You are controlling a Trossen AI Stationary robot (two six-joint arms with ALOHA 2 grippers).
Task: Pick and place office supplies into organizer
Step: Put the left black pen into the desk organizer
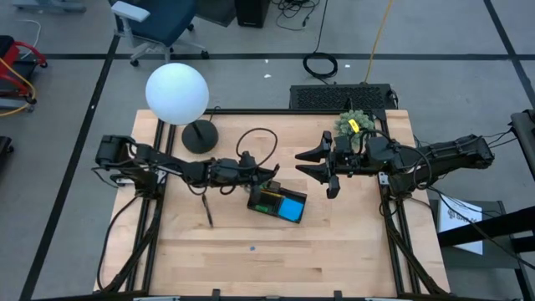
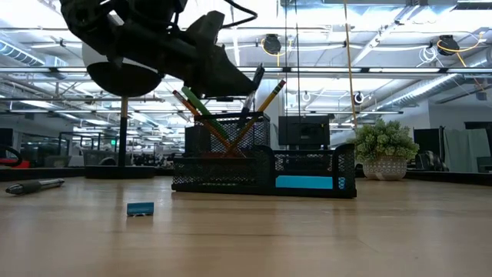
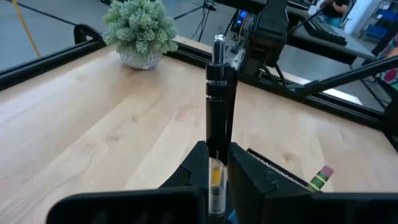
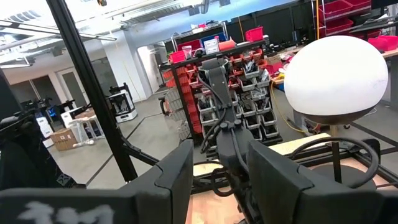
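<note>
Left gripper (image 1: pixel 269 177) at centre frame in the high view, directly over the back section of the black organizer (image 1: pixel 277 203), fingers (image 3: pixel 196 171) clenched around a dark pen (image 3: pixel 219 106) that stands upright between them in the left wrist view. Pen tip seemingly already inside or just above the tall cup, where pencils (image 2: pixel 269 96) and a green-handled item lean out at the top centre of the low view; whether the tip has bottomed out, impossible to tell. Blue pad (image 1: pixel 292 208) lying in the front tray of the organizer. Second pen (image 1: pixel 206 209) flat on the wood at left of centre, and a small eraser (image 2: pixel 140 208) on the table at lower left of the low view, both still outside. Pen judged light, rigid and smooth, so liable to slip or pivot; best pinched mid-barrel, square across its axis. Right gripper (image 1: pixel 320 164) hovering just right of centre, jaws parted and empty.
</note>
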